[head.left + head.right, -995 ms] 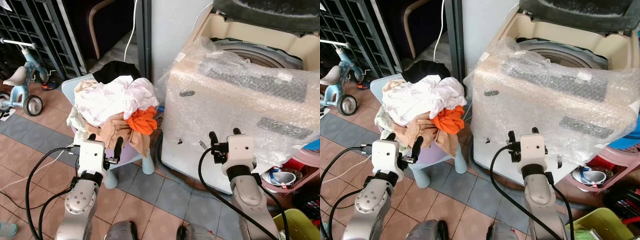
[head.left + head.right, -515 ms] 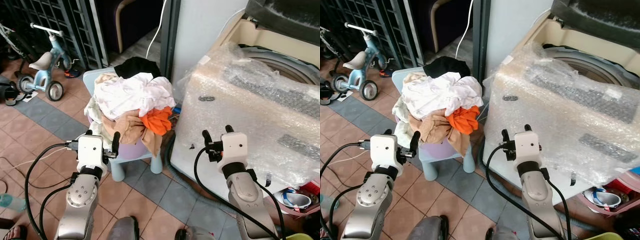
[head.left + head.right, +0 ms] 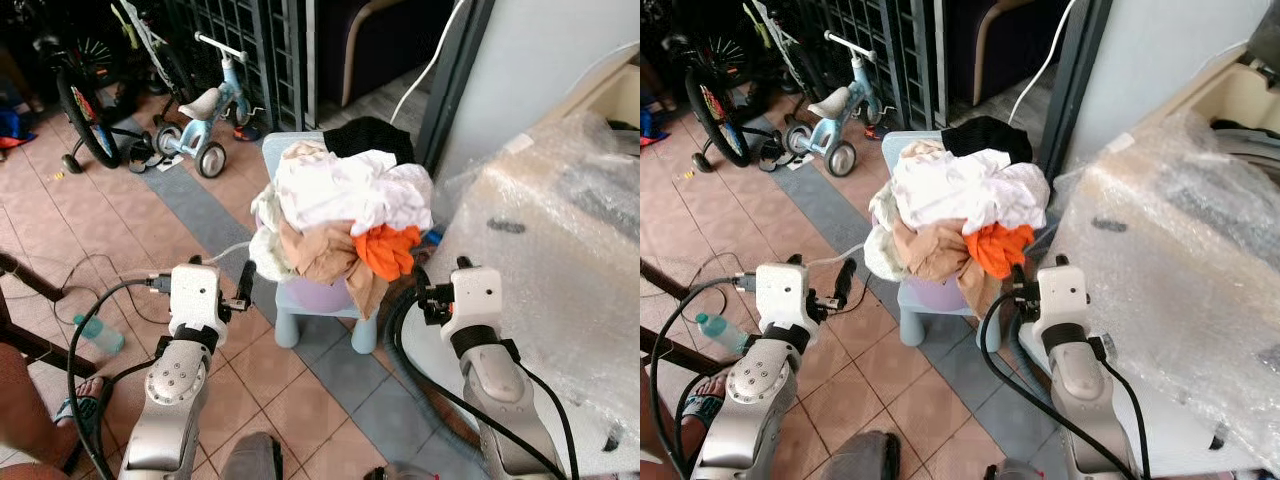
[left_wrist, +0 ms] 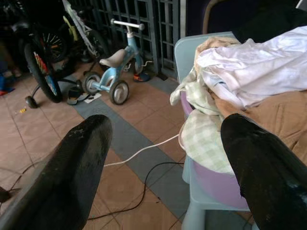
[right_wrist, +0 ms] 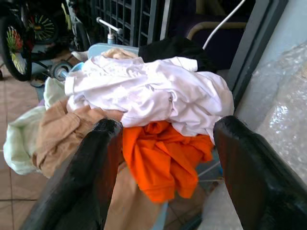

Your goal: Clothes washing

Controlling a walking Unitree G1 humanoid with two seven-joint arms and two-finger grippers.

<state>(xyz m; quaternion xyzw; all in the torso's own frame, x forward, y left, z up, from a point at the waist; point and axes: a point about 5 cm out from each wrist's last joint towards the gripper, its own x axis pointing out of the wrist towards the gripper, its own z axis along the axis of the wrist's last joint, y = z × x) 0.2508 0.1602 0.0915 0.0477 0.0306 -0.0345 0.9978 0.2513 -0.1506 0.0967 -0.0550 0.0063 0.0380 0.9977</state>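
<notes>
The clothes pile (image 3: 340, 205), white, tan and orange, is heaped upright on a light-blue stool (image 3: 300, 320) beside the bubble-wrapped washing machine (image 3: 560, 270), with the left gripper (image 3: 222, 285) and right gripper (image 3: 1032, 285) both spread wide, empty, facing it from nearby.

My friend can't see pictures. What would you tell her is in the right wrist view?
A heap of clothes sits just ahead, framed by the right gripper's two open black fingers: a white garment on top, an orange one under it, tan fabric beside that. A black garment lies behind, and bubble wrap shows at one edge.
</notes>
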